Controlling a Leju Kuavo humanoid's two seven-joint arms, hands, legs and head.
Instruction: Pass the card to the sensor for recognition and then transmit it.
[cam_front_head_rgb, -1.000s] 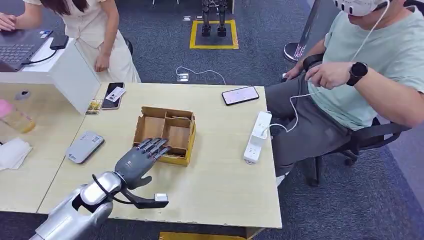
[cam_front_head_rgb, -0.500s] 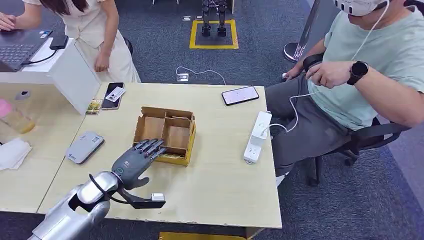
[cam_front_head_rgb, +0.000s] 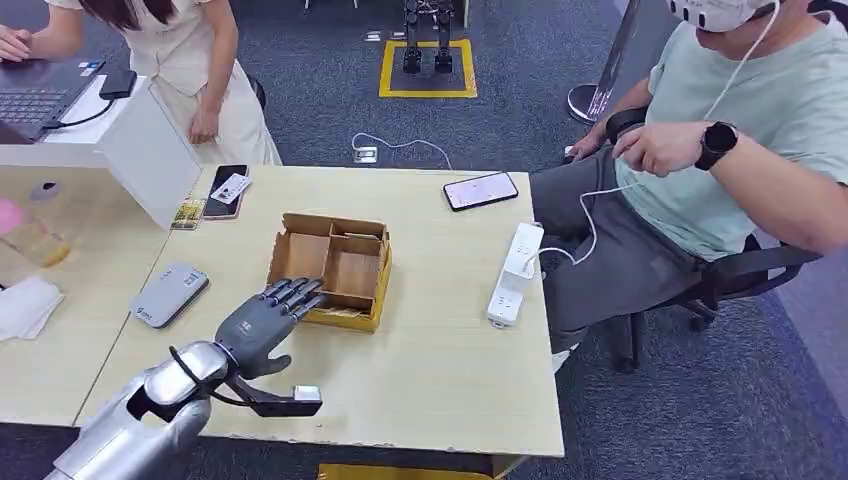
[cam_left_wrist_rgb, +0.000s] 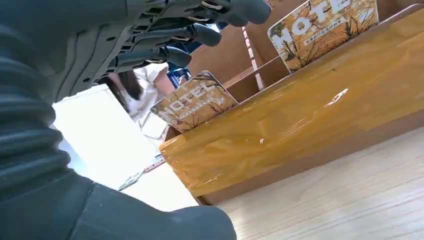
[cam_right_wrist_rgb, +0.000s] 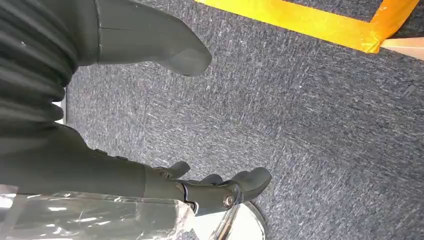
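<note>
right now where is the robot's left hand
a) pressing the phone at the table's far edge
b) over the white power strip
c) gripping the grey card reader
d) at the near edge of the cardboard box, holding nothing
d: the left hand hovers by the cardboard box front wall, fingers spread and empty, with the hotel cards in the box.

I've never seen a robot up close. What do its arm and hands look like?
The left arm is shiny silver metal with rounded segments; a black cable loops at its wrist. The left hand is dark grey with slim, darker fingers and a ribbed grey cover. The right hand looks alike, with a thick grey thumb.
</note>
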